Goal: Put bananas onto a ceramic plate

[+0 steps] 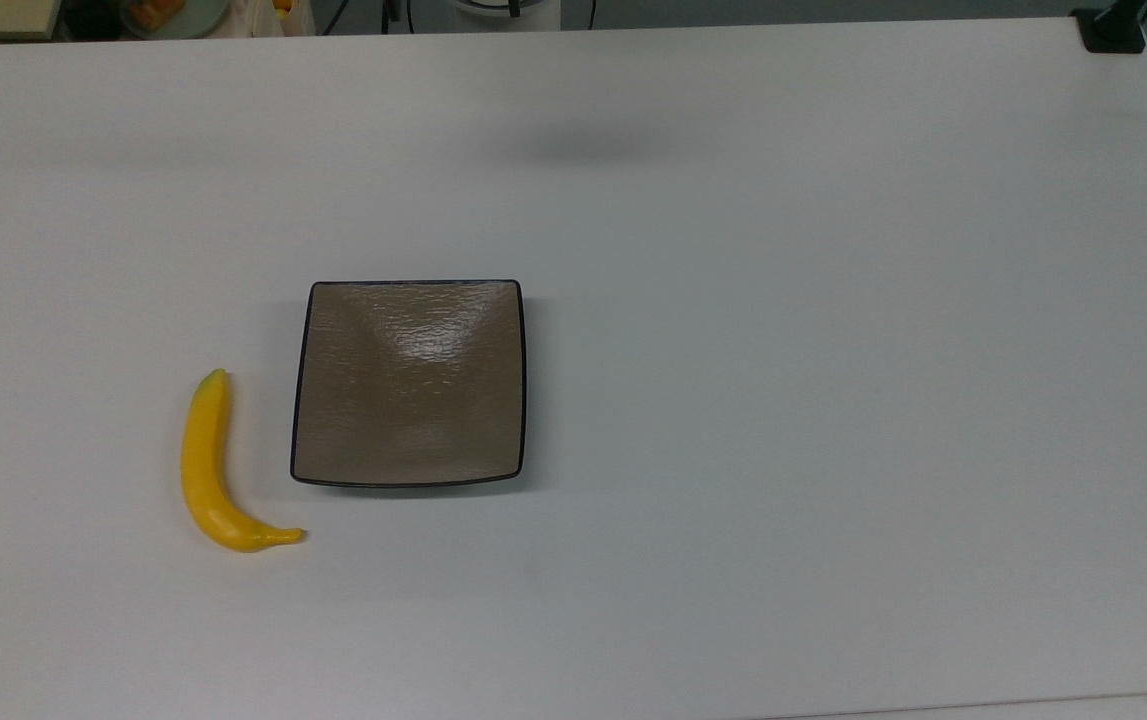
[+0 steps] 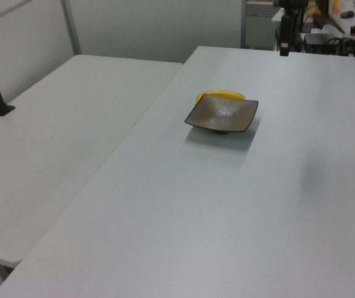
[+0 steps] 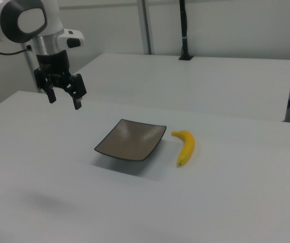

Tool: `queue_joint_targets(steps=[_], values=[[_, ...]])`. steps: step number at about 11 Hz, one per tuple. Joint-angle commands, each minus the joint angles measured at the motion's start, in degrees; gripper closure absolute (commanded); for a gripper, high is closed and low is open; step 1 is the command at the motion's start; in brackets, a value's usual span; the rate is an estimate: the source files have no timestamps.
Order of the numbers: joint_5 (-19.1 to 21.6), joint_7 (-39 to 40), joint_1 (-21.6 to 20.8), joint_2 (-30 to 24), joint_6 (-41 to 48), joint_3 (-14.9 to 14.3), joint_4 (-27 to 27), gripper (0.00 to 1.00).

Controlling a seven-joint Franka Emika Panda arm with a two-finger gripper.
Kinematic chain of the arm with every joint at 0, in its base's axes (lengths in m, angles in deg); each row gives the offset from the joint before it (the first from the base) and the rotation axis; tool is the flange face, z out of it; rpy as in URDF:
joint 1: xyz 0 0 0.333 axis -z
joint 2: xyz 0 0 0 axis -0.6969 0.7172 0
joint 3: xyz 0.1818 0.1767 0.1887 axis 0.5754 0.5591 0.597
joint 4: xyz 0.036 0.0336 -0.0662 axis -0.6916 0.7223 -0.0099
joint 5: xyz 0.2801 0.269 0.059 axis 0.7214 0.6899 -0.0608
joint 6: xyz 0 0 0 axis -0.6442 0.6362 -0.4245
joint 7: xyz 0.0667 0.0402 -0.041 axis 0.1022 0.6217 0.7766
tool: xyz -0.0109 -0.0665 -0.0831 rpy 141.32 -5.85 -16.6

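Bananas [image 1: 210,470]: smooth curved yellow, beside plate [image 1: 409,383]

We see a white table [image 1: 833,400] with a matte top, evenly lit, carrying one soft blurred shadow [image 1: 588,145] near its far edge in the top view. A second white table [image 2: 59,143] butts against it on the left view's left. Plain pale wall [image 3: 236,25] behind. A black post [image 3: 184,30] stands clamped at the second table's far edge in the right view.
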Motion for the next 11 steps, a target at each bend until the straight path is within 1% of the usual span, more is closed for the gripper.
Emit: queue_joint_targets(steps=[1, 3, 5, 7, 9, 10, 11], values=[[-0.29, -0.07, 0.92, 0.78, -2.54, 0.82, 0.88, 0.0], [-0.29, 1.42, 2.23, 3.15, -2.99, 0.82, 0.35, 0.0], [-0.81, 9.55, 4.34, 6.04, -2.99, 0.82, -1.92, 0.0], [-0.64, 17.47, 7.76, 10.52, -3.08, 0.91, -7.09, 0.0], [-0.64, 25.21, 11.1, 14.04, -3.26, 0.91, -9.65, 0.0], [0.23, 26.99, 13.29, 16.93, -3.17, 0.91, -13.32, 0.0], [-0.2, 27.09, 14.44, 20.17, -3.17, 0.91, -17.1, 0.0]])
